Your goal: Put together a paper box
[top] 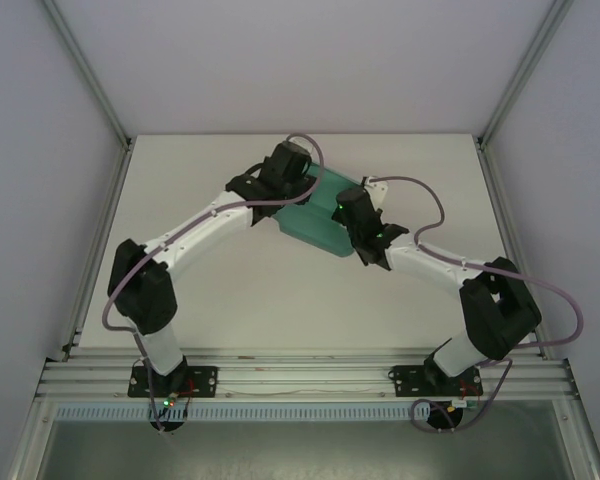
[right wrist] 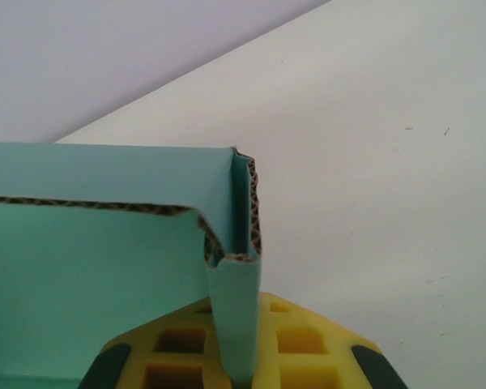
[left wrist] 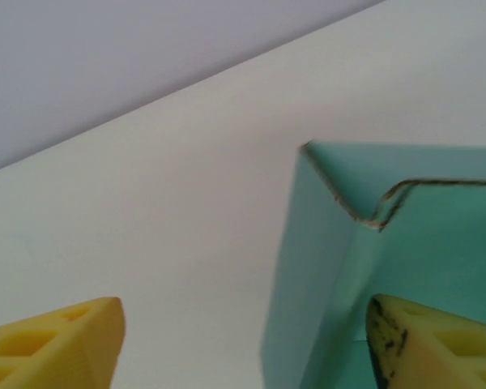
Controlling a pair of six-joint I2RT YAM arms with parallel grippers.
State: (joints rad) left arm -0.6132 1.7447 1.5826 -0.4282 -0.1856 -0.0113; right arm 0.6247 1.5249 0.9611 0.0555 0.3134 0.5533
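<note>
The paper box [top: 315, 228] is teal-green card, partly folded, lying mid-table between both wrists. In the left wrist view its raised side wall [left wrist: 320, 251] stands between my yellow fingers [left wrist: 65, 340], nearer the right-hand one, and the left gripper [left wrist: 243, 332] is open wide around it. In the top view the left gripper [top: 280, 195] hangs over the box's left end. The right gripper [top: 358, 218] is at the box's right end. Its yellow jaws are shut on a doubled-over wall [right wrist: 239, 312] at the box's corner, with corrugated edges showing above.
The white table [top: 270, 300] spreads around the box. An aluminium rail [top: 300, 378] carrying both arm bases runs along the near edge. Frame posts [top: 90, 85] rise at the back corners, with pale walls behind.
</note>
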